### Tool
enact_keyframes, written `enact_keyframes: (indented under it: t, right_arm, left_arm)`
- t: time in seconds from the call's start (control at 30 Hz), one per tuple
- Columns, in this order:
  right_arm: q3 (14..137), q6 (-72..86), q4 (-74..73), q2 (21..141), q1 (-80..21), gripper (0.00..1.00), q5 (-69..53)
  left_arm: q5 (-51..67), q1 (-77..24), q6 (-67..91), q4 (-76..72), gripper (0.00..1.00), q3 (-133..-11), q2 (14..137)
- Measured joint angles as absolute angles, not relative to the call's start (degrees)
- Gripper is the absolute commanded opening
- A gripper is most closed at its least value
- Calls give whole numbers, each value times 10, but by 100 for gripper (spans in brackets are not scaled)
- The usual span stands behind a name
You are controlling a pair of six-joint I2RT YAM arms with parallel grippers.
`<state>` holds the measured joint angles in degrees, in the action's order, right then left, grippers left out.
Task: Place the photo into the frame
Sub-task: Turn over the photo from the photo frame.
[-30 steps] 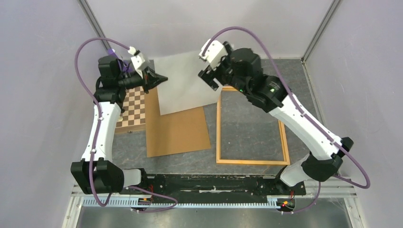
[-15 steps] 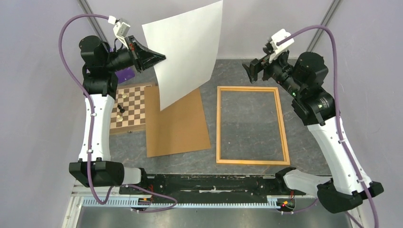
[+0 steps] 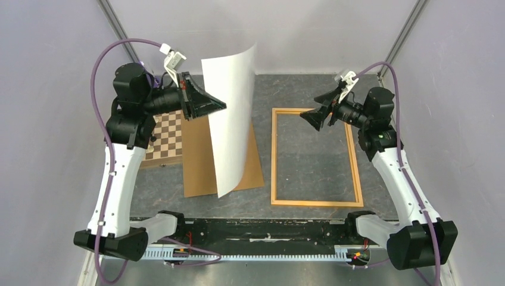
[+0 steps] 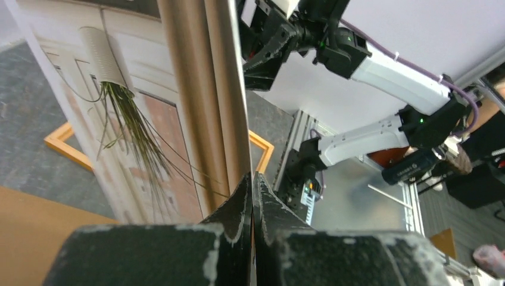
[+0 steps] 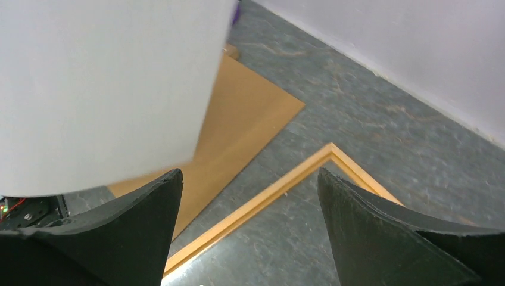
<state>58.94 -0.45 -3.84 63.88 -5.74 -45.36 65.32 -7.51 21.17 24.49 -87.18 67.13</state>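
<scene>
You've got the large glossy photo (image 3: 233, 122) off the grey worktop (image 3: 265, 89). A second ago it was already raised, white back up, at the far middle with both claws near it. Now it hangs nearly upright and bowed from your left claw (image 3: 221, 107) alone, which is pressed together on the sheet's left edge. The left wrist view shows the printed spiky plant facing that arm.

Your right claw (image 3: 311, 117) has let go and swung back. It hovers, spread wide and holding nothing, above the far end of the thin light-orange wooden frame (image 3: 274, 156), aimed at the sheet but well apart from it.

The photo hangs over the plain brown backing board (image 3: 199, 170), beside the brown-and-white chessboard (image 3: 168, 136). It sits left of the frame, which lies on the right half of the worktop. Whether its low corner touches the board, I can't tell. The pickup looks done; the carry rightward and the lay-down into the frame remain.
</scene>
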Motion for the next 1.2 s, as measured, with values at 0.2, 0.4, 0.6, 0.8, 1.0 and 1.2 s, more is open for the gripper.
enact_keyframes:
  t: [0.2, 0.4, 0.6, 0.8, 1.0, 1.2]
  right_arm:
    - [560, 4, 34, 616, -58, 86, -530]
    - [502, 20, 96, 597, -53, 87, -578]
    - [408, 101, 209, 589, -32, 92, -626]
    - [334, 190, 347, 587, -30, 92, -665]
    - [320, 219, 417, 587, -30, 92, -677]
    - [320, 225, 456, 592, -30, 91, -677]
  left_arm:
    - [559, -192, 110, 409, 2, -916, 663]
    - [504, -255, 79, 472, 2, -916, 667]
    - [479, -292, 41, 499, 2, -920, 670]
    - [467, -306, 4, 514, 2, -931, 670]
    - [470, -314, -11, 523, 2, -945, 670]
    - [486, -315, -13, 527, 2, -954, 670]
